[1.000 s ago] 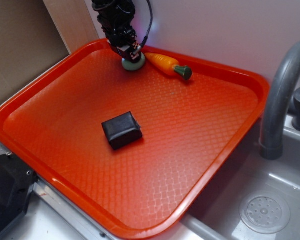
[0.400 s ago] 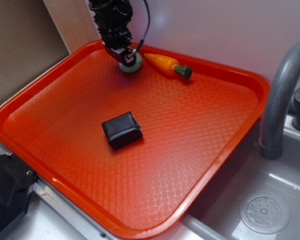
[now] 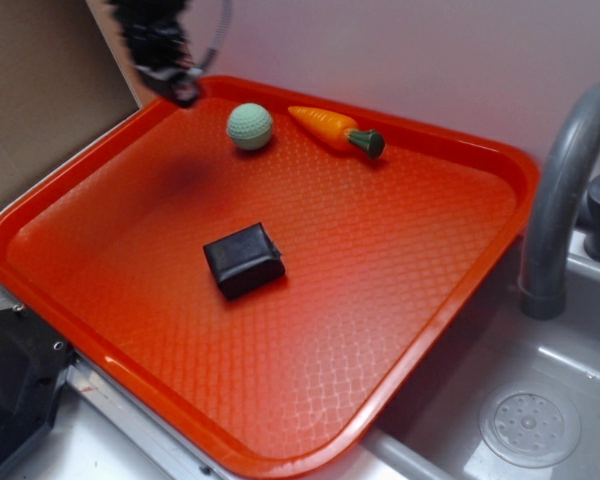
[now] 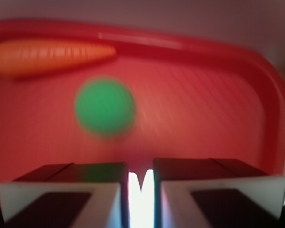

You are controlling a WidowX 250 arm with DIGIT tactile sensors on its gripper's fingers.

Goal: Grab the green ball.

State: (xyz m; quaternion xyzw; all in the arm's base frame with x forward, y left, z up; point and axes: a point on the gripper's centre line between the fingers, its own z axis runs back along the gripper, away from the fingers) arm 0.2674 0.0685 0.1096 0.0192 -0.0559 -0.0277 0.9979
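Exterior view: gripper (image 3: 183, 88), blurred, above the tray's (image 3: 500, 165) far-left corner; green ball (image 3: 250, 127) lies free to its right, a sphere without long axis. Wrist view: fingers (image 4: 61, 190) nearly closed, empty; ball (image 4: 105, 106) ahead-left, carrot (image 4: 47, 57) beyond.

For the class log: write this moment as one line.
pincer: shut, empty, off ball | ball: free on tray, beside carrot | grab: not done
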